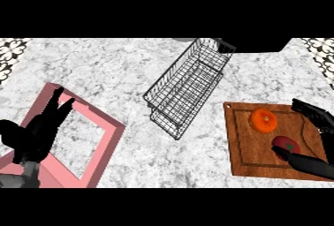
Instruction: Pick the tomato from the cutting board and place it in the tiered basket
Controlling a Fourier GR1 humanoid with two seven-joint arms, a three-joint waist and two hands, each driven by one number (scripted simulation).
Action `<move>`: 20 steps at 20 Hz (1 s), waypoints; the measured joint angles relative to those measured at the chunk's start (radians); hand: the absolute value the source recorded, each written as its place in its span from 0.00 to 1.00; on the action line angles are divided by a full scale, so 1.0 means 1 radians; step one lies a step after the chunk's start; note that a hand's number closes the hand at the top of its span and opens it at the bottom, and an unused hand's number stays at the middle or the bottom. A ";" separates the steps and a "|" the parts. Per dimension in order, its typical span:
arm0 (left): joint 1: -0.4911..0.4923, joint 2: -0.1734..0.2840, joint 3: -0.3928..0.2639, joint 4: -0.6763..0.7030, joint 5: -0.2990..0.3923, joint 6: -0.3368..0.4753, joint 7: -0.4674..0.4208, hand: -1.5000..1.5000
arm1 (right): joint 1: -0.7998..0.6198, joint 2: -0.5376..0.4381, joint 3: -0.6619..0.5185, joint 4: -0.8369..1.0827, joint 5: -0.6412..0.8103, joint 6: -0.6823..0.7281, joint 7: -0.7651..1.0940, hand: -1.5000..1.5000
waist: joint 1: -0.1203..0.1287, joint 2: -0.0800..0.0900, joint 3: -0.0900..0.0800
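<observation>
I see my right hand [312, 145] at about 4 o'clock in my view, over the right side of the cutting board [251, 152]. The tomato [286, 144] lies on the board, a little right of its middle. It sits in the gap between my thumb, which comes in from below it, and my fingers [313, 112], which reach past it on the upper right. The thumb tip touches the tomato's lower left side. The fingers are spread and not wrapped round it, so the hand holds nothing.

An orange fruit [264, 120] lies on the same board, just beside the tomato, toward 11 o'clock from it.

The wire basket [186, 86] stands on the counter [117, 66] at about 12 o'clock, well apart from the tomato, to the board's upper left.

My left hand [36, 132] rests at 9 o'clock over a pink frame [108, 145], fingers straight and pointing up, holding nothing.
</observation>
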 measured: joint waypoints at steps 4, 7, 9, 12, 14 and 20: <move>0.012 -0.008 -0.009 -0.027 0.003 -0.007 0.023 0.50 | 0.079 -0.100 -0.040 -0.055 0.113 -0.015 -0.023 0.00 | 0.004 -0.002 -0.001; 0.021 -0.004 -0.007 -0.041 0.010 -0.013 0.034 0.50 | 0.116 -0.226 -0.071 -0.111 0.214 -0.011 0.033 0.00 | 0.004 -0.004 -0.004; 0.016 -0.004 -0.002 -0.045 0.012 -0.010 0.043 0.50 | 0.149 -0.313 -0.077 -0.148 0.273 0.024 0.076 0.00 | 0.002 -0.004 -0.005; 0.008 -0.006 -0.006 -0.051 0.010 -0.009 0.056 0.50 | 0.197 -0.425 -0.045 -0.209 0.356 0.099 0.159 0.00 | 0.004 -0.002 -0.006; 0.000 -0.002 0.002 -0.041 0.014 -0.016 0.059 0.50 | 0.226 -0.483 -0.028 -0.258 0.387 0.156 0.219 0.00 | 0.004 -0.001 -0.006; -0.022 -0.026 0.000 -0.047 -0.009 -0.016 0.083 0.50 | 0.238 -0.490 0.040 -0.427 0.454 0.263 0.463 0.00 | 0.018 0.001 -0.004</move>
